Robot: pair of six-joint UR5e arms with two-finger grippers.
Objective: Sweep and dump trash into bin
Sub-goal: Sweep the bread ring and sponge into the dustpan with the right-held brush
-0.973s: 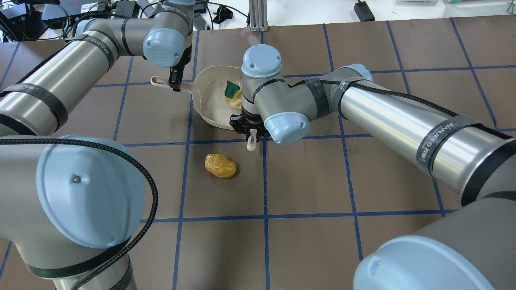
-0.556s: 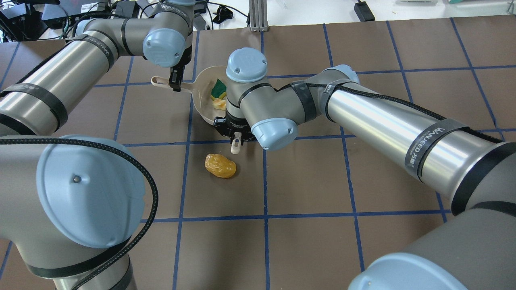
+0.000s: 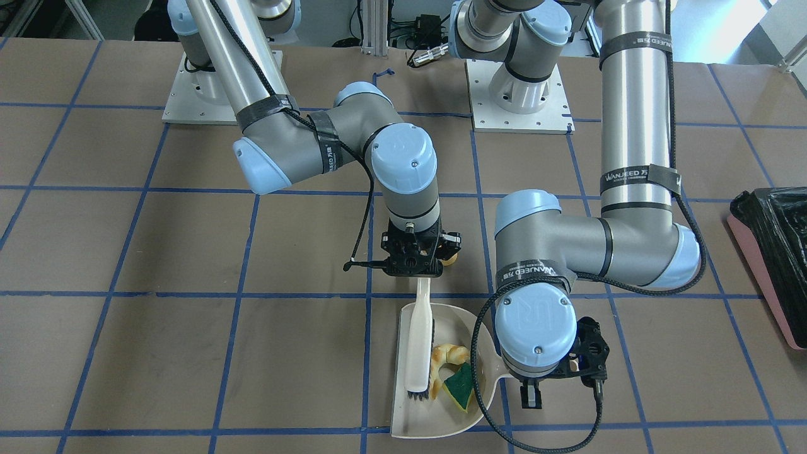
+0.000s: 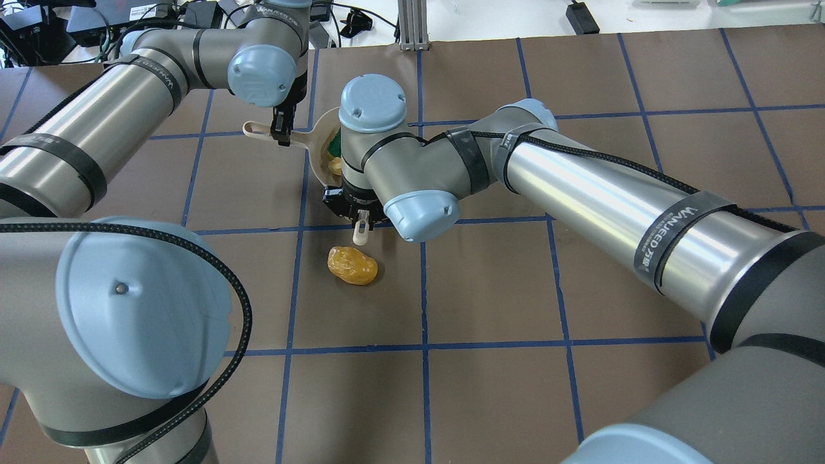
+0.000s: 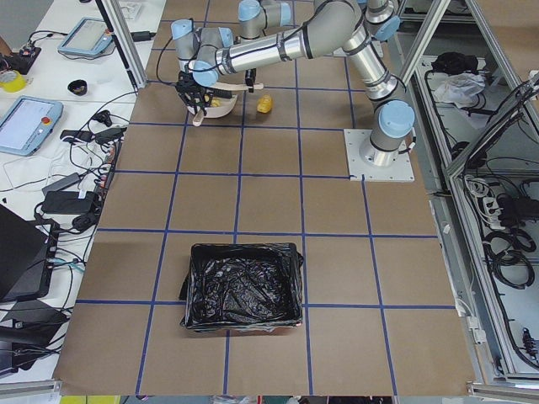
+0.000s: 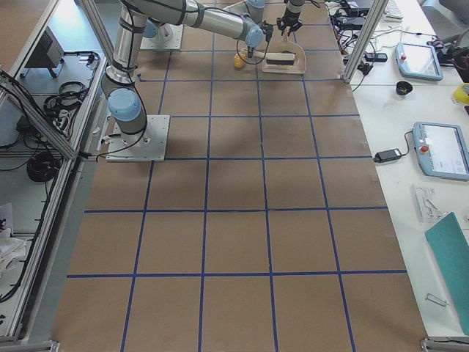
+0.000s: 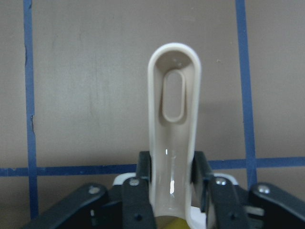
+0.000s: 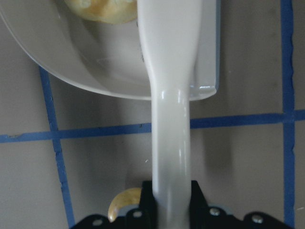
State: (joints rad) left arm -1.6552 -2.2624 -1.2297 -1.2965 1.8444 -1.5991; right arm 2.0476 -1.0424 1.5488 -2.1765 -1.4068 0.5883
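The beige dustpan (image 3: 403, 425) lies on the table with the tan croissant piece (image 3: 449, 355) and the green-and-yellow sponge wedge (image 3: 460, 384) inside it. My left gripper (image 4: 280, 134) is shut on the dustpan handle (image 7: 174, 129). My right gripper (image 3: 421, 275) is shut on a white brush (image 3: 416, 353) whose bristles rest in the pan beside the two pieces. The yellow-orange lump (image 4: 352, 265) lies on the table outside the pan, just behind my right gripper. The pink-sided bin with its black bag (image 5: 244, 286) stands far off towards the table's left end.
The table is brown paper with a blue tape grid. The bin's edge (image 3: 772, 252) shows at the right of the front-facing view. Both arm bases (image 3: 517, 94) stand at the robot's side of the table. Monitors and cables lie beyond the table's far edge.
My right arm has moved leftward over the dustpan with the brush, pushing the sponge and croissant towards the pan's handle side. The left arm, dustpan and yellow lump have stayed in place.
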